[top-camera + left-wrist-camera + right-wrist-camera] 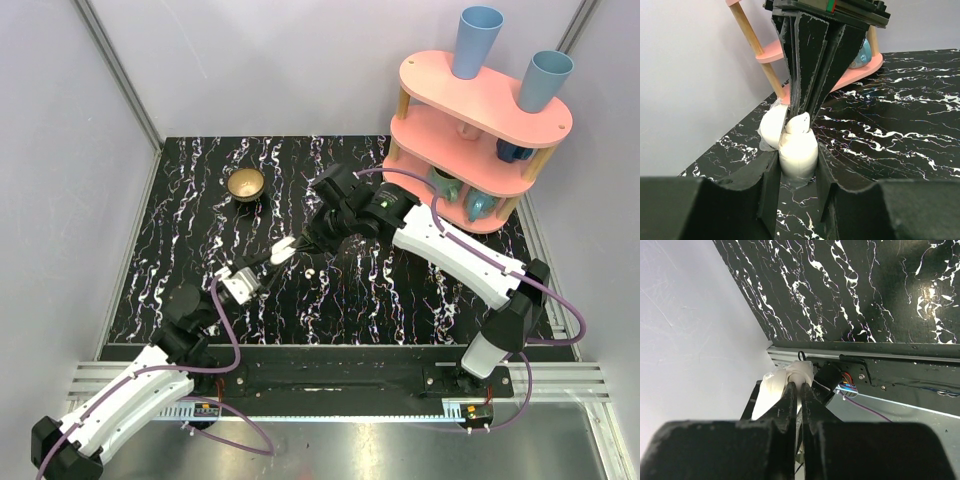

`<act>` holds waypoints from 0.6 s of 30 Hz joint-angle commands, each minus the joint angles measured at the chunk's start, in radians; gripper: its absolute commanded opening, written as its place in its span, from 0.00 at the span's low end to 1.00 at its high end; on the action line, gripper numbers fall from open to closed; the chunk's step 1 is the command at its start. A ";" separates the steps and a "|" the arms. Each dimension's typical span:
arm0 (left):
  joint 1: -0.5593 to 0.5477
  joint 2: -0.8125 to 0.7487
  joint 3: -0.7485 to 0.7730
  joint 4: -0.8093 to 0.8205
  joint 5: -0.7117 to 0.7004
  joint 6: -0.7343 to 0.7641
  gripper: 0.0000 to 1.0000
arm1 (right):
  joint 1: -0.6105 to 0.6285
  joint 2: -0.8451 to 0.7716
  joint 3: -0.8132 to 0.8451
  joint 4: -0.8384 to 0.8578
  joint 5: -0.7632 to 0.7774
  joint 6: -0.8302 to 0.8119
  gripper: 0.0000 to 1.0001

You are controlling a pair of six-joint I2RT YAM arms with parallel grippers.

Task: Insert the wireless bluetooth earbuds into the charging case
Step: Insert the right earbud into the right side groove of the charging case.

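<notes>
The left gripper [797, 167] is clamping the open charging case [799, 154] between both fingers, its lid tipping toward 10 o'clock. The right gripper [801, 114], fingers nearly together, is pinching 1 earbud [801, 123] at 12 o'clock over the case, the bud meeting its mouth. Whether it is seating cannot be told. A white speck [312, 270], likely the other earbud, is lying on the marble table [900, 140] at 4 o'clock from the case. By my reading, neither of the 2 is clearly sitting inside yet.
</notes>
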 commanded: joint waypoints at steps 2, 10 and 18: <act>-0.025 0.011 0.081 0.140 0.078 0.005 0.00 | 0.020 -0.029 -0.008 0.055 0.025 -0.007 0.13; -0.031 -0.007 0.064 0.142 0.049 -0.009 0.00 | 0.020 -0.089 -0.034 0.107 0.077 -0.007 0.33; -0.033 -0.012 0.051 0.162 0.035 -0.041 0.00 | 0.020 -0.145 -0.042 0.139 0.123 -0.027 0.40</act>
